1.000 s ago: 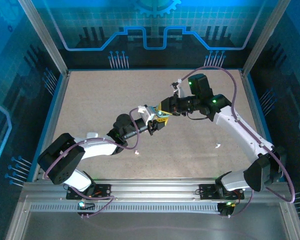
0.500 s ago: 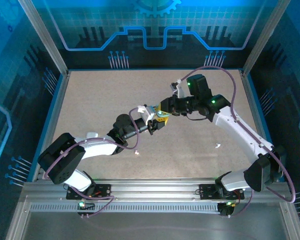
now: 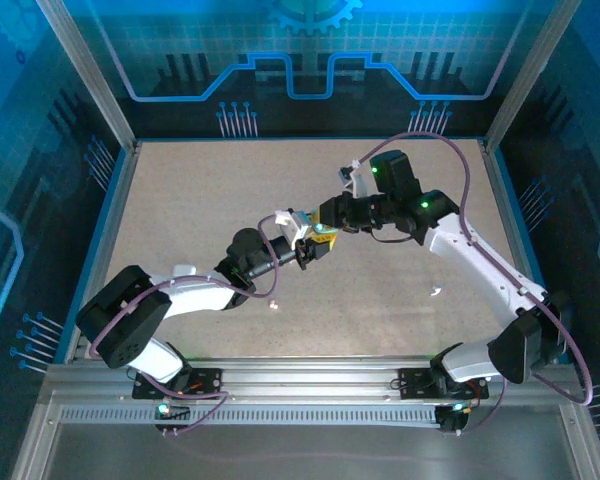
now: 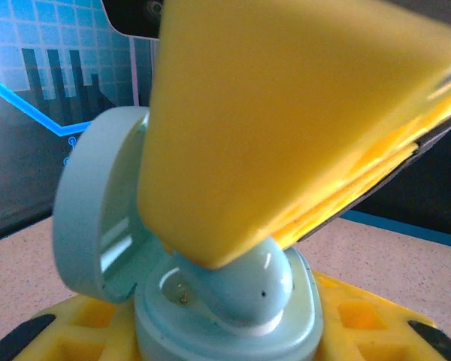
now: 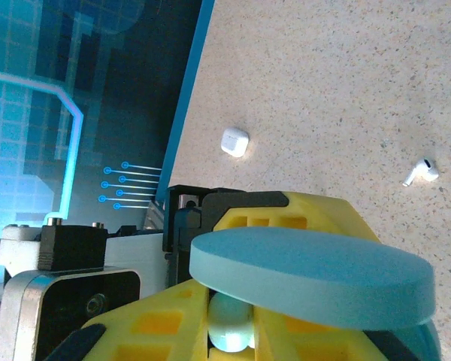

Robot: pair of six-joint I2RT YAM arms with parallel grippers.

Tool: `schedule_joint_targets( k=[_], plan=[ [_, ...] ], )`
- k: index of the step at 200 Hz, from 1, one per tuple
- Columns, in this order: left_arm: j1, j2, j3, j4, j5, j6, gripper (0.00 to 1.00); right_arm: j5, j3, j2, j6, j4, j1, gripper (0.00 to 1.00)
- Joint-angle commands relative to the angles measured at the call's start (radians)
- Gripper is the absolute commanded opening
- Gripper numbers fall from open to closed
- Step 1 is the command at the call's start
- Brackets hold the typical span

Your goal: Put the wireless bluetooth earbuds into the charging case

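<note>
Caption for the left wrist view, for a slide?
Right end effector holds a pale blue earbud in the open case.

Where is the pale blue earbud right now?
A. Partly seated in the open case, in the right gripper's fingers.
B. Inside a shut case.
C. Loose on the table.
A: the left wrist view shows the pale blue earbud in the open case, lid swung back, with a yellow finger of the right gripper on top of it.
</note>
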Motion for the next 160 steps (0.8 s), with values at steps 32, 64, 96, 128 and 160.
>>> schedule_joint_targets(
  k=[32,64,96,128,160],
  plan=[
    [-0.008,-0.015,0.026,0.102,-0.002,-0.008,0.32,0.095,0.042,0.011,-0.039,-0.123,0.025,0.25],
    [-0.008,-0.015,0.024,0.101,-0.004,-0.007,0.32,0.113,0.055,0.006,-0.042,-0.134,0.025,0.26],
    [-0.008,-0.014,0.024,0.100,0.001,-0.008,0.32,0.126,0.066,0.003,-0.044,-0.147,0.026,0.27],
    [-0.008,-0.016,0.023,0.098,0.000,-0.007,0.32,0.142,0.074,-0.007,-0.040,-0.147,0.025,0.30],
    [-0.008,-0.017,0.018,0.095,0.000,-0.007,0.32,0.140,0.089,-0.020,-0.039,-0.148,0.025,0.34]
  ],
)
